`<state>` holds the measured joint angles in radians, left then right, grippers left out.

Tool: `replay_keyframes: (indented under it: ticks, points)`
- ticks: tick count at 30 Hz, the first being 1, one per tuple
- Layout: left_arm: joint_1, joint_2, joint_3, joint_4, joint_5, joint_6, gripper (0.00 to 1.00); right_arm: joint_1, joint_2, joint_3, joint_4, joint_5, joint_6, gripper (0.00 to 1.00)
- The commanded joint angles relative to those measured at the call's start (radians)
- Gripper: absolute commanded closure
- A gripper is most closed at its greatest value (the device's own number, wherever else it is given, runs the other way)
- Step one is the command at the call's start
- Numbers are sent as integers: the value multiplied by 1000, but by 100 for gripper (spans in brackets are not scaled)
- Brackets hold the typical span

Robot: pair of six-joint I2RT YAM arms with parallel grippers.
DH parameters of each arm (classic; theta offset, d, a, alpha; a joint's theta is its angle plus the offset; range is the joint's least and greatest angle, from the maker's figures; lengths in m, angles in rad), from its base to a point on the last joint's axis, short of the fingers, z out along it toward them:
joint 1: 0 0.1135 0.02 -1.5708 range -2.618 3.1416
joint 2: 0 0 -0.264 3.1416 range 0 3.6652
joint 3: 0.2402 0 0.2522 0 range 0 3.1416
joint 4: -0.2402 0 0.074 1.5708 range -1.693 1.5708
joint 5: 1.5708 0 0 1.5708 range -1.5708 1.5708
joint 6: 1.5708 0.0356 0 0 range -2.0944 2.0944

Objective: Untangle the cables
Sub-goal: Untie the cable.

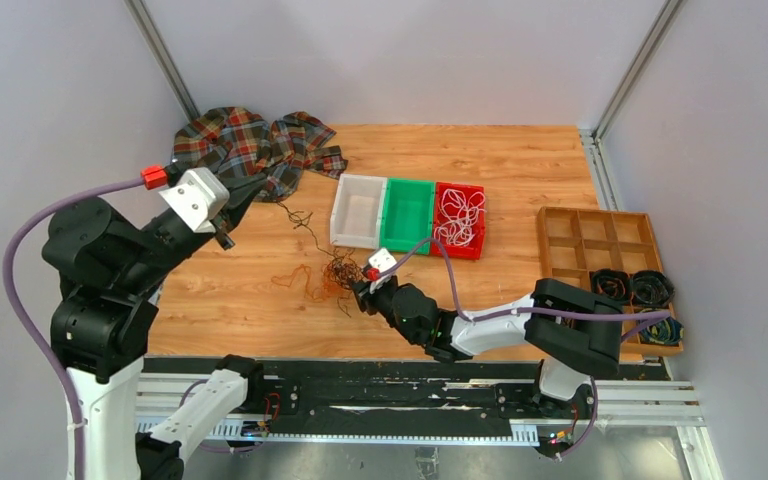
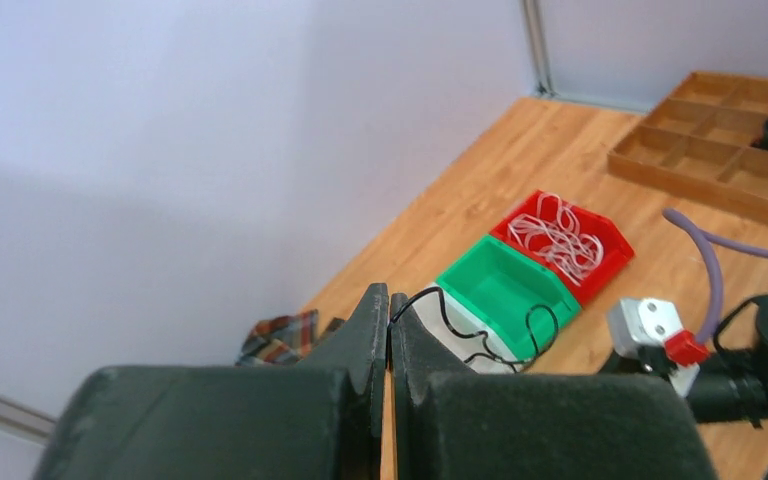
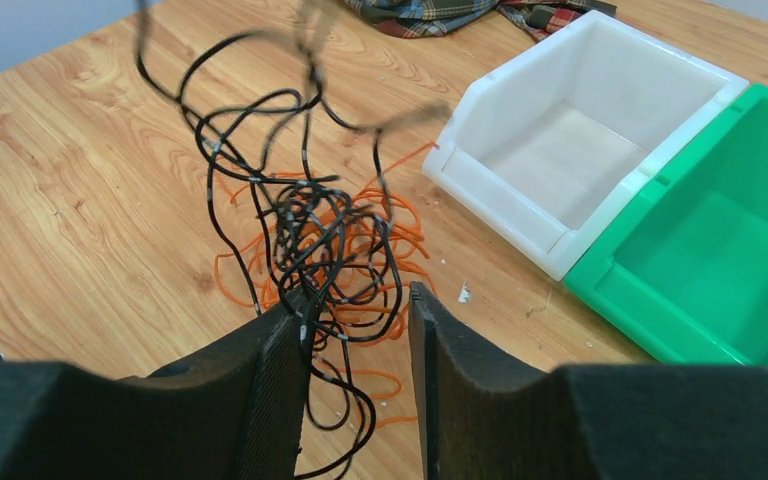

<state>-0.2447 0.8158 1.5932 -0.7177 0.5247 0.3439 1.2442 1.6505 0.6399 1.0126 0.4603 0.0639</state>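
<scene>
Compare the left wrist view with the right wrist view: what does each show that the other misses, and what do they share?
Only the left wrist view: the left gripper shut on a black cable, the red bin holding white cables, and the wooden tray. Only the right wrist view: the right gripper, jaws apart, at the black and orange tangle. Both: the white bin, the green bin, the plaid cloth and the table.

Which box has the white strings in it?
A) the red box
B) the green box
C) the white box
A: the white cables lie heaped inside the red bin, and none show in the green bin or the white bin.
</scene>
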Motion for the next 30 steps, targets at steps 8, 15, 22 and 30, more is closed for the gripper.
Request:
replay_keyframes:
  ticks: [8, 15, 22, 30]
  points:
    - [-3, 21, 92, 226, -171, -52, 100, 14, -82, -59, -12, -45, 34, 42]
    - [-2, 35, 108, 241, -167, -53, 100, 14, -335, 18, -301, -260, -27, 28]
    - [-3, 51, 135, 229, -151, -58, 100, 14, -307, 244, -430, -446, -115, 27]
    - [-2, 42, 142, 205, -155, -52, 99, 14, -149, 400, -373, -611, -91, 25]
